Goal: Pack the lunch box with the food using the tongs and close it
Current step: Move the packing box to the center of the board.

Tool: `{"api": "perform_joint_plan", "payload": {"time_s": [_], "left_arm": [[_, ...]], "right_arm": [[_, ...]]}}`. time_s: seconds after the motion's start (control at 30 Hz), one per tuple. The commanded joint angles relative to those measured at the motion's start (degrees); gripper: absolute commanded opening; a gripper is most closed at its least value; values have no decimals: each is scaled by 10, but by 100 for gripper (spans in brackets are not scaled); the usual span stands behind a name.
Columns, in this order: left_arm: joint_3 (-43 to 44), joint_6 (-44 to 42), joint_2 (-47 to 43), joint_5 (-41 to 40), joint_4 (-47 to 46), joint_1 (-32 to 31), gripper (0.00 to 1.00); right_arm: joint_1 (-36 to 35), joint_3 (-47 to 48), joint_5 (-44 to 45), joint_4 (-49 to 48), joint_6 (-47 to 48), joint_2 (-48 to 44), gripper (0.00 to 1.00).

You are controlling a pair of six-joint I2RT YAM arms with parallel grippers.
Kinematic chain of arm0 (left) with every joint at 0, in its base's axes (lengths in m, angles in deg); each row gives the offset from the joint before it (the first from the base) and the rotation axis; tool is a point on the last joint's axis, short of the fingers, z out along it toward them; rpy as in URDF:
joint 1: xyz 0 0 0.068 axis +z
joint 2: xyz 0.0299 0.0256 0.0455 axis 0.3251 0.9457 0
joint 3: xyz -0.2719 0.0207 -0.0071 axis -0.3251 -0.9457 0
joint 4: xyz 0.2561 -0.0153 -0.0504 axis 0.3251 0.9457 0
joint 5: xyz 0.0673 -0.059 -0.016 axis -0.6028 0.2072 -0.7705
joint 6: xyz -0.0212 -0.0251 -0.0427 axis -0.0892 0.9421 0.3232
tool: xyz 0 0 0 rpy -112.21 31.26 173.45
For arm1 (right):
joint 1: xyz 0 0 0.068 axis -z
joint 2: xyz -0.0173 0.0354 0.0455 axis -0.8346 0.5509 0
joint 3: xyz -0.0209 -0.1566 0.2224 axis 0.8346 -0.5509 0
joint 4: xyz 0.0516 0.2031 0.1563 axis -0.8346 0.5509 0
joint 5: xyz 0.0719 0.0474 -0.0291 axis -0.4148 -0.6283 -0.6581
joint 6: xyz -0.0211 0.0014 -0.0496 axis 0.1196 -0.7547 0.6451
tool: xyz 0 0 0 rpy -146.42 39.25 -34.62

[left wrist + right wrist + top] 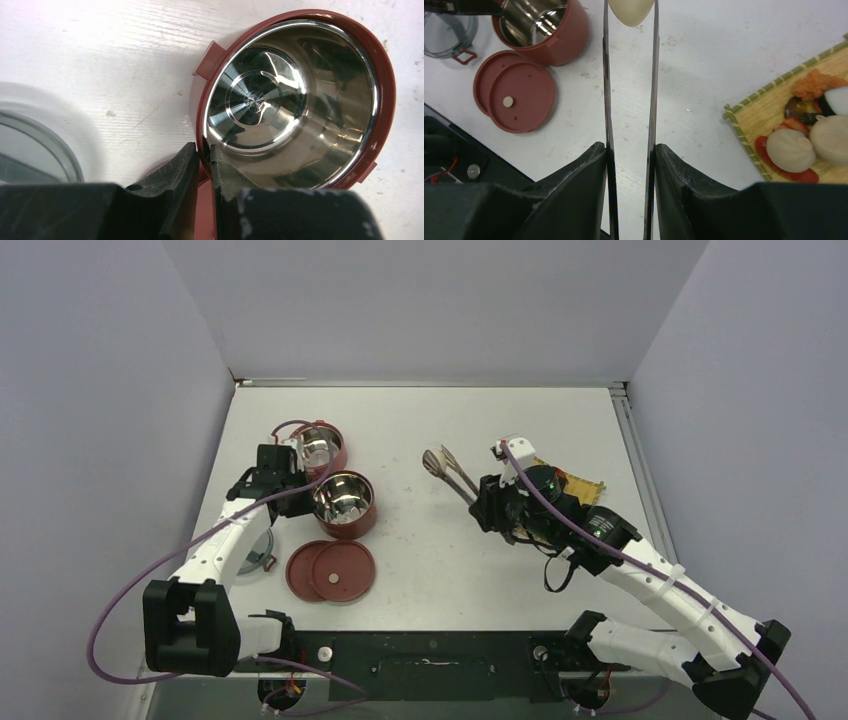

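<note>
Bench (430,420), left to right.

- Left edge, toward the near side: a clear lid (30,150) lies flat, partly under my left arm.
- Left gripper (202,154): pinched onto the rim of the near bowl (347,525) of the lunch box. One finger is outside the dark-red wall and the other inside against the steel. This bowl stands upright, left of the bench's middle, and I see nothing in it.
- Far bowl (322,448): just behind and a little left of the near one, closer to the back edge, also upright and uncovered. I cannot tell from above whether the two bowls touch.
- Lids (331,571): two flat dark-red discs, one overlapping the other. They lie just in front of the near bowl, toward the near edge.
- Tongs (455,475): about mid-bench, with the tips pointing back and left, toward the bowls.
- Right gripper (630,148): both fingers are pressed against the outside of the tongs' two slim arms. In the wrist view the tips are squeezed together on a cream ball (631,11). It hangs over bare bench right of the near bowl, not yet over it.
- Toward the right edge: the yellow woven mat (754,117), largely hidden by my right arm from above. The remaining food (791,150) sits on it: pale round pieces, red slices, an orange bit.
</note>
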Motion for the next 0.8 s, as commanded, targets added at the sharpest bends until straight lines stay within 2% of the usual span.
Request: {"api": "perform_joint_plan", "payload": {"time_s": [0.0,0.17,0.4,0.5,0.6,0.77], "left_arm": [[20,14,16,77,-23,-6,13],[27,15,4,80,-31,-5,26],[13,10,-72,10,-38,1,56],[3,10,-112,-19,-45,10,58],[-9,11,-153,-37,-56,23,68],[-22,16,-193,-38,-70,40,72]], "right_arm": [[-55,1,18,-93,-16,28,9],[-84,2,14,-144,-17,70,9],[-113,42,5,-186,6,154,9],[-123,56,5,-200,16,188,9],[-131,74,5,-203,25,224,9],[-143,98,8,-207,40,269,10]]}}
